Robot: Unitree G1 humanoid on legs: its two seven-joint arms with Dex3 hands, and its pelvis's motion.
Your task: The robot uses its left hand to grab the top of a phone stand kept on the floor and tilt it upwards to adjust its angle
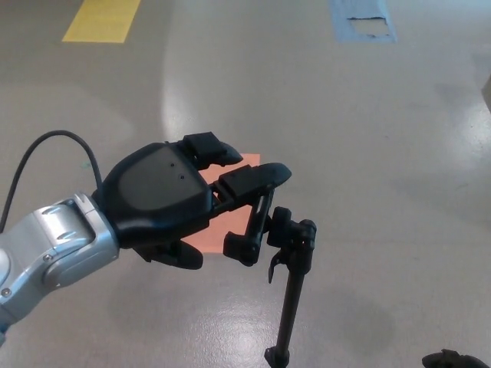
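Observation:
A black phone stand [291, 276] rises from the floor at lower centre, a thin pole with a clamp head [253, 230] at its top. My left hand [173, 203] comes in from the left and hovers at the clamp. Its fingers [249, 178] are spread, with the upper ones reaching over the clamp's top edge. Whether they touch it I cannot tell. Nothing is clasped in the hand. An orange sheet [222, 218] lies on the floor beneath the hand, mostly covered by it. My right hand just shows at the bottom right corner.
Grey polished floor all around. A yellow marking [102, 19] lies at the top left and a blue one [363, 19] at the top right. A black cable [54, 149] loops behind my left forearm.

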